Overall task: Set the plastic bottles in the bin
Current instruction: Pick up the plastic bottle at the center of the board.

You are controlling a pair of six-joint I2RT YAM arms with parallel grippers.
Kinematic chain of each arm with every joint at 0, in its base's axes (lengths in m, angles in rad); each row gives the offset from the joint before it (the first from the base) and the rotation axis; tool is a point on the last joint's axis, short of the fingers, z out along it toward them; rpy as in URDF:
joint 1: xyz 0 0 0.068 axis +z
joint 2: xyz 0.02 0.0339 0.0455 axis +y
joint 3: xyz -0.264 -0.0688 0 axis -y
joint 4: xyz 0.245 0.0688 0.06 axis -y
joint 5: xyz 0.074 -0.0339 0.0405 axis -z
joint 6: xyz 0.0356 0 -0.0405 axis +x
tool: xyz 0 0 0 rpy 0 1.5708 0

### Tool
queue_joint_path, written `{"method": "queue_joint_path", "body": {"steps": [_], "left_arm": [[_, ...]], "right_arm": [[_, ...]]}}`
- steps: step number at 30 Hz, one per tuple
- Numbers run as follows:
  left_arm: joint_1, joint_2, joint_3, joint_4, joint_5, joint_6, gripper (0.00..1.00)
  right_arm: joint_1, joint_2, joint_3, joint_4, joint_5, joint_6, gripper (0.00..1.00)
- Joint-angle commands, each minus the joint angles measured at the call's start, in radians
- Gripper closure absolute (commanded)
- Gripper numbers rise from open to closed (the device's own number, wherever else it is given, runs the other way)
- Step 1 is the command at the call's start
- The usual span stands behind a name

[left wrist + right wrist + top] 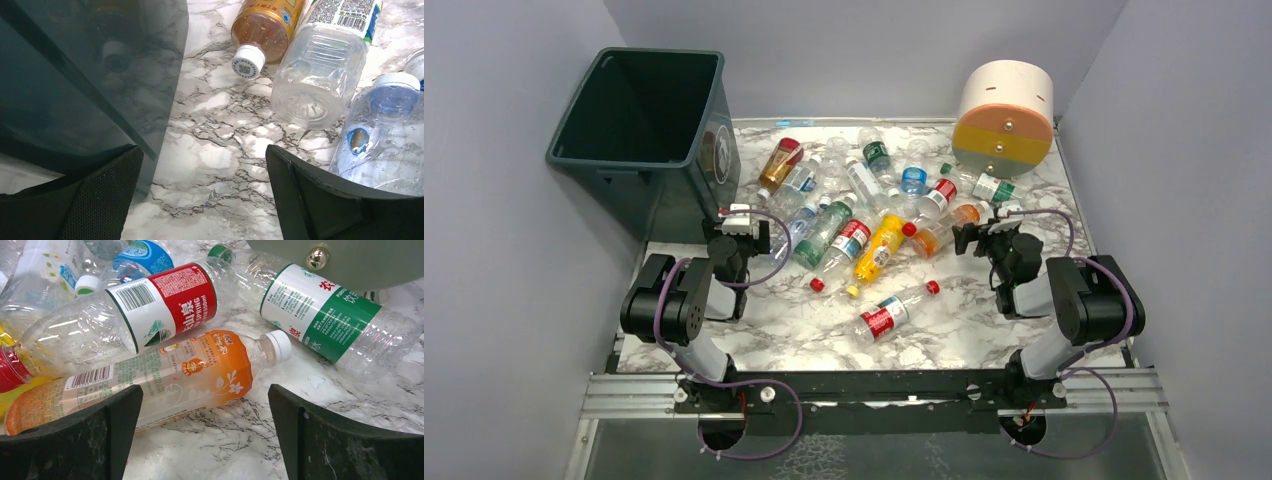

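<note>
Several plastic bottles (854, 215) lie in a heap on the marble table, with one clear red-labelled bottle (892, 311) apart in front. The dark green bin (646, 120) stands at the back left. My left gripper (736, 218) is open and empty beside the bin's wall (75, 85); an amber bottle (265, 25) and clear bottles (320, 70) lie ahead of it. My right gripper (986, 232) is open and empty, low over the table just in front of an orange-labelled bottle (165, 375). A red-labelled bottle (140, 315) and a green-labelled one (330, 315) lie behind it.
A big cream, orange and yellow cylinder (1004, 115) stands at the back right, its underside above the green-labelled bottle in the right wrist view (350, 260). Grey walls enclose the table on three sides. Bare marble (774, 320) lies in front of the heap.
</note>
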Motion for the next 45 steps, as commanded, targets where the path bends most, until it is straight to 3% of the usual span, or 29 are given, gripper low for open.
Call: {"method": "queue_joint_path", "body": {"steps": [1,26,30,36,45], "left_arm": [[0.008,0.005,0.015,0.016,0.014,-0.004,0.01],[0.009,-0.003,0.013,0.019,0.007,-0.008,0.01],[0.009,-0.069,0.026,-0.057,0.0,-0.014,0.01],[-0.023,-0.23,0.095,-0.295,0.005,-0.004,0.01],[-0.089,-0.425,0.161,-0.433,0.07,-0.098,0.01]], "right_arm": [[0.005,0.005,0.009,0.018,-0.017,-0.009,0.01],[0.004,0.004,0.008,0.018,-0.017,-0.009,0.01],[0.006,0.004,0.009,0.018,-0.017,-0.009,0.01],[0.006,0.005,0.008,0.017,-0.017,-0.009,0.01],[0.005,0.004,0.006,0.019,-0.019,-0.009,0.01]]}}
